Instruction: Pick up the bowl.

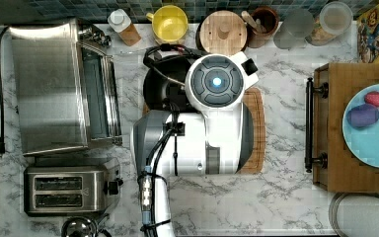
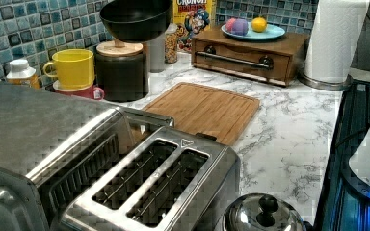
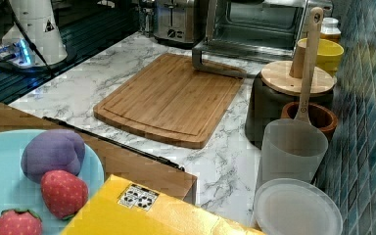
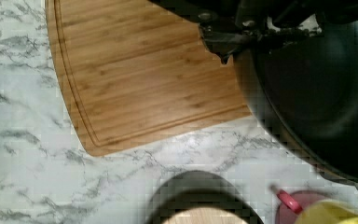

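One black bowl (image 2: 136,19) aloft, "CRUNCH" cereal box (image 2: 194,21) behind

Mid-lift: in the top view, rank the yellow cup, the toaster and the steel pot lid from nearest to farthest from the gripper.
The gripper grips the bowl by its rim, so I rank from there.
1. Yellow cup: just beyond the bowl, by the tiled wall.
2. Toaster: the top view's lower left.
3. Steel pot lid: past the toaster, at the bottom edge.
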You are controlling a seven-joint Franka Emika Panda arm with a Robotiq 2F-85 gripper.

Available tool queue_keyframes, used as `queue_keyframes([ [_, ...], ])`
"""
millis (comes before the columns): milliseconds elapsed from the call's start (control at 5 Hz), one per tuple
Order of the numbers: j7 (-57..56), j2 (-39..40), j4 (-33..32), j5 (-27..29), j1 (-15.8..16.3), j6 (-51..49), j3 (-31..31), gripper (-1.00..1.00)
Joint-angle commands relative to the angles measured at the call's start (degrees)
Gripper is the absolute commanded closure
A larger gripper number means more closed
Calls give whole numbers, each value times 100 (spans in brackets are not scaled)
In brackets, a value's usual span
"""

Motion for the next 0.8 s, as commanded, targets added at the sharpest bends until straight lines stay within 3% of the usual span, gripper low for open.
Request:
queue_keyframes([
  [200,-99,-196,347,-119,24,13,0,100],
  [800,-99,-196,347,-119,9,13,15,100],
])
